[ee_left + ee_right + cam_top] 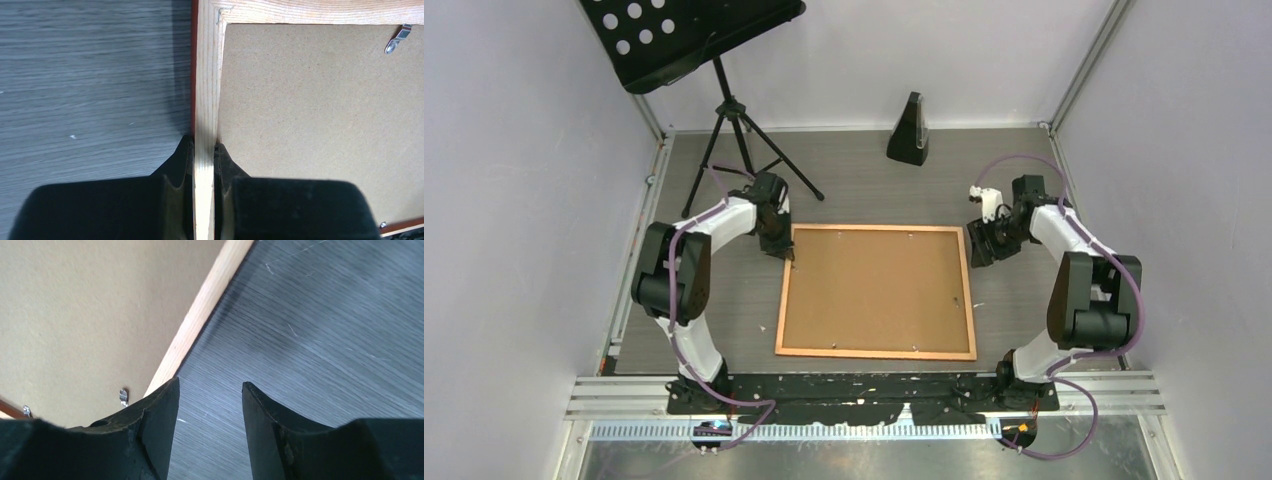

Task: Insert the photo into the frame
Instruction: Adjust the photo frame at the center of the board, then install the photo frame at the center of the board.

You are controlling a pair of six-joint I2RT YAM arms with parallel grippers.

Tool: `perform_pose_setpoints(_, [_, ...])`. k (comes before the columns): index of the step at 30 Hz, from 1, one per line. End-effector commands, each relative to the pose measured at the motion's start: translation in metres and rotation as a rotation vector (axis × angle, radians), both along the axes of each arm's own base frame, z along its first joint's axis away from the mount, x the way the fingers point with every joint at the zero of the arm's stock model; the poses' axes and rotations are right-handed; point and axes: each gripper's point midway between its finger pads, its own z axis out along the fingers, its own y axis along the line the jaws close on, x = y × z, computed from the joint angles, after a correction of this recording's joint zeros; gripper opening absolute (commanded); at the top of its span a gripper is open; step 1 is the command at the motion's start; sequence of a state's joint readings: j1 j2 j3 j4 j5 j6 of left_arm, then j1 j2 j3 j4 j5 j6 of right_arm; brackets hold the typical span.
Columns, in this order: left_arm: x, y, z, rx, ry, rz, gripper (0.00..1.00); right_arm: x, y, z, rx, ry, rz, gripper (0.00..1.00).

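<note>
The frame lies back-up in the middle of the grey table, a brown backing board filling it. My left gripper is shut on the frame's left rail near its far left corner. In the left wrist view both fingers press the pale wood rail. My right gripper hovers just outside the frame's right rail near the far right corner. It is open over bare table, and the rail runs past its left finger. The photo is out of view.
A black music stand on a tripod stands at the back left, one leg ending near the frame's far edge. A dark metronome stands at the back centre. Small metal clips sit on the backing. Walls close in both sides.
</note>
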State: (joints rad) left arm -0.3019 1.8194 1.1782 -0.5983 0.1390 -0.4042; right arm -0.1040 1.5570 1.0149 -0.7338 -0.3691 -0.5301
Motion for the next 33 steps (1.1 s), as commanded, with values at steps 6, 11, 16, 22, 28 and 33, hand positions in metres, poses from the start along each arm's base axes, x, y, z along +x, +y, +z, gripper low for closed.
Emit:
perform_pose_setpoints(6, [0.004,0.024,0.001,-0.006,-0.015,0.121,0.0,0.005,0.029,-0.019,0.102,0.07,0.027,0.56])
perform_pose_setpoints(11, [0.003,0.029,-0.001,-0.02,-0.01,0.151,0.0,0.005,0.04,-0.013,0.138,0.053,0.051,0.57])
perform_pose_setpoints(16, [0.002,0.027,-0.005,-0.035,0.005,0.156,0.0,-0.009,0.045,-0.01,0.141,0.061,0.1,0.64])
perform_pose_setpoints(22, [0.002,0.024,-0.005,-0.047,0.008,0.153,0.0,-0.026,0.045,-0.014,0.091,0.068,0.139,0.66])
perform_pose_setpoints(28, [0.003,0.025,-0.004,-0.048,-0.001,0.152,0.0,-0.037,0.056,-0.021,0.037,0.069,0.195,0.66])
perform_pose_setpoints(33, [0.003,0.024,-0.004,-0.049,-0.002,0.148,0.0,-0.04,0.058,-0.024,0.0,0.066,0.214,0.66])
